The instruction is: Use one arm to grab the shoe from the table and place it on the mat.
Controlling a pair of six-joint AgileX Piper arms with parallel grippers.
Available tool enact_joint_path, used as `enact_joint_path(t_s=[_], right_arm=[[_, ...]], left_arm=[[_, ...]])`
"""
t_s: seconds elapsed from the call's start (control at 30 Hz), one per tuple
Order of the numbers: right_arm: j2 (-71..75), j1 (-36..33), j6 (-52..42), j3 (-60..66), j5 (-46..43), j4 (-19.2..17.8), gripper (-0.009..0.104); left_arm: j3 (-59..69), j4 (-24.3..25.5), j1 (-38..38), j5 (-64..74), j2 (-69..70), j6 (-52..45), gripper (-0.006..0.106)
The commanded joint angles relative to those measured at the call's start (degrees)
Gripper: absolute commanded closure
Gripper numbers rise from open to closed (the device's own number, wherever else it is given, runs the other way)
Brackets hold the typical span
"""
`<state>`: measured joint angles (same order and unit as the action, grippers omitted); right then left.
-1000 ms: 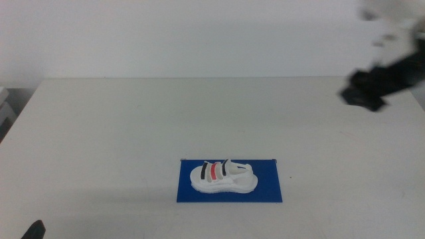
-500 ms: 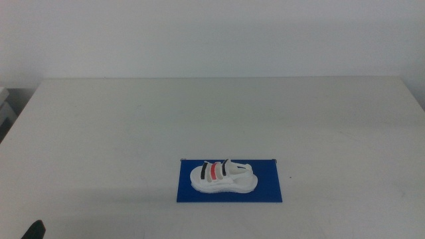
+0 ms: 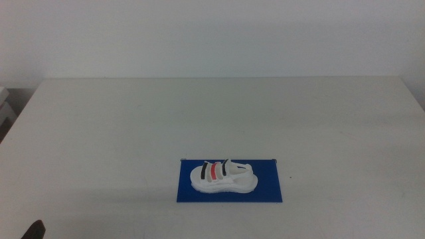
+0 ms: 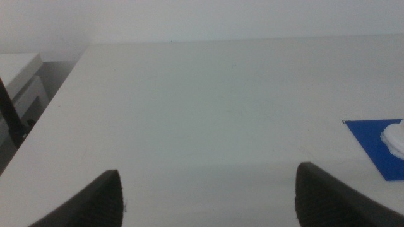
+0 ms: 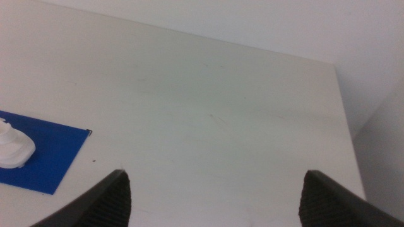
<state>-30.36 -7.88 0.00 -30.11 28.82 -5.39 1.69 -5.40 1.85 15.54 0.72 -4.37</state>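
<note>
The white shoe [image 3: 222, 177] with two black straps and one red strap rests upright on the dark blue mat [image 3: 265, 189] near the table's [image 3: 133, 119] front middle. No gripper touches it. My left gripper [image 4: 208, 195] is open and empty over the table's left part; only a dark tip of it [image 3: 33, 230] shows at the middle view's bottom left. My right gripper [image 5: 214, 195] is open and empty at the table's right side, out of the middle view. The mat [image 4: 379, 145] and the shoe's edge [image 4: 396, 137] show in the left wrist view, and the mat [image 5: 44, 154] and shoe [image 5: 12, 148] in the right wrist view.
A pale wall rises behind the table. A grey-white cabinet [image 4: 19, 82] stands beyond the table's left edge. The table's right edge [image 5: 346, 126] drops to a grey floor.
The right arm, seen blurred at the upper right one second ago, has withdrawn out of the middle view. The shoe and mat have not moved.
</note>
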Motion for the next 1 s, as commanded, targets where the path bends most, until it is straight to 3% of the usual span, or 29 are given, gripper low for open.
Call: enact_joint_path(t_s=[0.0,0.6,0.97], right_arm=[[3.02,0.27,0.0,3.72,-10.37,-0.14,0.007],[25.74,0.2,0.59,20.83,-13.34,-0.09,0.007],[32.44,0.2,0.59,27.39,-14.32,0.0,0.007]], left_arm=[[0.4,-0.44,0.28,-4.63,0.78,0.27,0.007],[0.4,-0.44,0.28,-4.63,0.78,0.27,0.007],[0.4,-0.44,0.28,-4.63,0.78,0.27,0.007]])
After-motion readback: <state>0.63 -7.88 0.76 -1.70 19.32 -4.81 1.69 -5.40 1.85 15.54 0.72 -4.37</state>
